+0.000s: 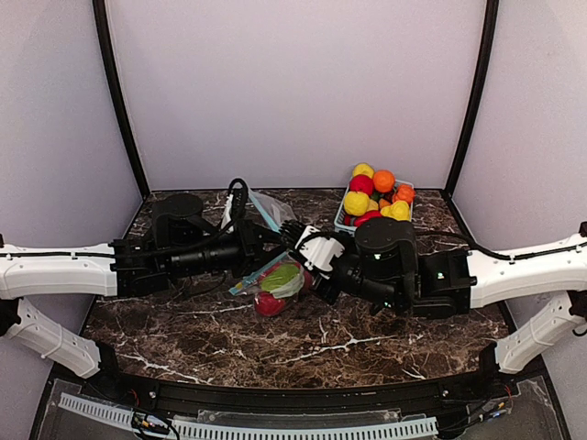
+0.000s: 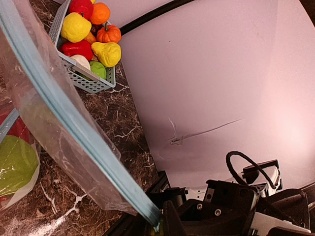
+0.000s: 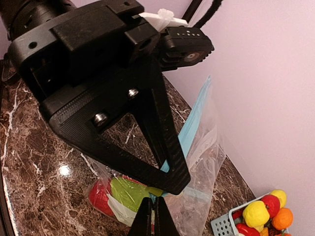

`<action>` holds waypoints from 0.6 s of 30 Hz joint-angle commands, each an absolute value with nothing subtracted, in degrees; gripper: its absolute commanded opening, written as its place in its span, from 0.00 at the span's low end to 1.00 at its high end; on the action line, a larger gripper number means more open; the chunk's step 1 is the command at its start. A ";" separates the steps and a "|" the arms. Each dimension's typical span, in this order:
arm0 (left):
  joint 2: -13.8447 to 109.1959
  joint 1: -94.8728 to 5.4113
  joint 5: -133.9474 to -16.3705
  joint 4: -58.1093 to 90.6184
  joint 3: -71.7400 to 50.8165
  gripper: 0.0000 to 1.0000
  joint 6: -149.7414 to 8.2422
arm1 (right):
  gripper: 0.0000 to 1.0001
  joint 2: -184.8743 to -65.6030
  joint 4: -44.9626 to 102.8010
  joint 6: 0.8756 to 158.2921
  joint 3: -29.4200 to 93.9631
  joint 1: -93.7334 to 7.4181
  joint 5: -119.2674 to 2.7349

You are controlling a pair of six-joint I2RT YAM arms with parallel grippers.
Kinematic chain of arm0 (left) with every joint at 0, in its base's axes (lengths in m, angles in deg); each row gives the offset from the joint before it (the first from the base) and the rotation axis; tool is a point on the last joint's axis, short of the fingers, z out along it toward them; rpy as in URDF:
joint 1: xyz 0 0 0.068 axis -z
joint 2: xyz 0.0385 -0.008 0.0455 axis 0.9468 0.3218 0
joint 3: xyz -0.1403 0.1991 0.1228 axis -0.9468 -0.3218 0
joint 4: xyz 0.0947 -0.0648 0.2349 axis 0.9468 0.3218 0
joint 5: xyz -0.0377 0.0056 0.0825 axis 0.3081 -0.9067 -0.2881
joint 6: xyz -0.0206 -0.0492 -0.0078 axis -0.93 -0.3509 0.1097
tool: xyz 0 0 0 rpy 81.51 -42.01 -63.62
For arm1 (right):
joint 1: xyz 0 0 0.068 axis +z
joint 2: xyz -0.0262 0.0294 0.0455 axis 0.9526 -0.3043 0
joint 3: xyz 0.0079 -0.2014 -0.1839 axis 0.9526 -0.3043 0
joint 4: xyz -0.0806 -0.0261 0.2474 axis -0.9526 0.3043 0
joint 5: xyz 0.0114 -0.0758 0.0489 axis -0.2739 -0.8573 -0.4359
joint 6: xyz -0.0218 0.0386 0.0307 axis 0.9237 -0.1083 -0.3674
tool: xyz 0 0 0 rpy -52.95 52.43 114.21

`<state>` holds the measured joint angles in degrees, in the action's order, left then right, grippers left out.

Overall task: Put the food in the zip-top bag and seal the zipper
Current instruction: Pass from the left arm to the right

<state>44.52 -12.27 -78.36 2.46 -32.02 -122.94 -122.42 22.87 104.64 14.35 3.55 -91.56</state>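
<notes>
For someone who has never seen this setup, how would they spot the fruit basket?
Start at the dark marble table and go to its far right corner. The light-blue slatted basket sits there, heaped with loose toy fruits, unlike the clear bag mid-table.

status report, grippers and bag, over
Left gripper shut on bag edge. Right gripper shut on bag too. Bag open, green and red food inside, more in basket. Nothing blocking.

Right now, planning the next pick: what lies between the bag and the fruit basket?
Bare tabletop between bag and basket, seen in the left wrist view.
</notes>
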 commanded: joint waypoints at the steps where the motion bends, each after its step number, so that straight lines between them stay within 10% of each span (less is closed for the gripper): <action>1: 42.24 -12.43 -78.82 1.45 -32.86 0.01 -124.00 | 0.00 -123.61 20.11 105.87 15.92 4.85 -93.52; 18: 41.18 -15.39 -79.59 3.12 -32.49 0.01 -125.53 | 0.00 -124.09 16.58 113.59 13.90 8.84 -97.88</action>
